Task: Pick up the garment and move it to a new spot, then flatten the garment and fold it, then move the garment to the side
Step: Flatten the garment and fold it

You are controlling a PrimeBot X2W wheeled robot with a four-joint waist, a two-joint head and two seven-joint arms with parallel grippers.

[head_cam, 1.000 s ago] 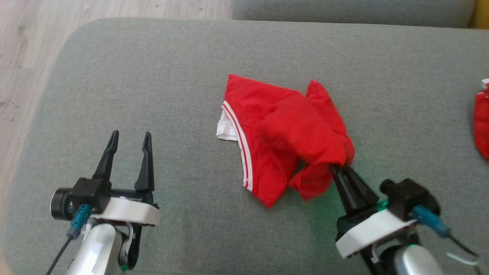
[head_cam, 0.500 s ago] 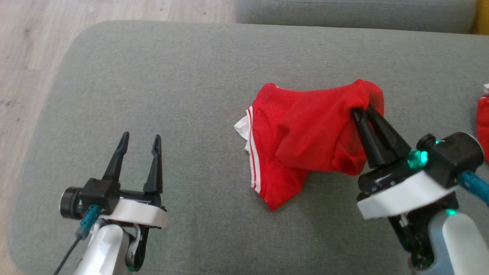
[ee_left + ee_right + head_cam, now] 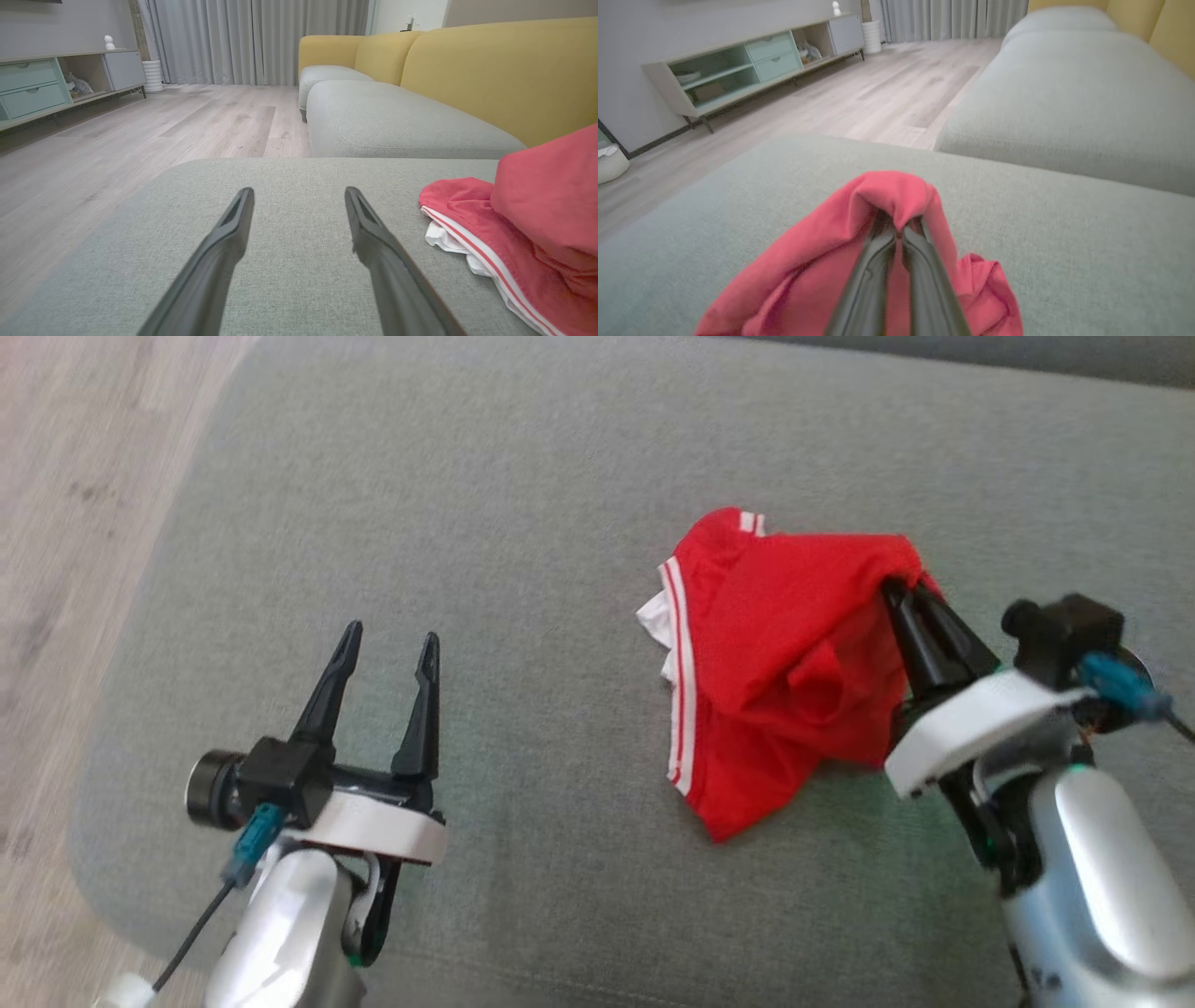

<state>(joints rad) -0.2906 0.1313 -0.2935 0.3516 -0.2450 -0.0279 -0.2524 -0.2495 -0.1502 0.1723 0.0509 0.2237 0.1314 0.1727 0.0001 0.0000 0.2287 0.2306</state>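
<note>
1. The garment [image 3: 775,663], red with white trim, is pinched at one fold by the closed fingers of the right gripper [image 3: 902,595].
2. That fold is held raised, and the rest is draped down onto the grey cushion [image 3: 467,504], right of its middle in the head view.
3. The left gripper [image 3: 391,637] is held over the cushion with fingers spread and empty, well apart from the garment.

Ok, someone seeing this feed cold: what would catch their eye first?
The bright red garment right of centre on the grey cushion, one fold pinched up into a peak by the shut right gripper. Next, the left gripper, open and empty over bare cushion at the lower left. In the left wrist view, a yellow sofa back stands out behind.
</note>
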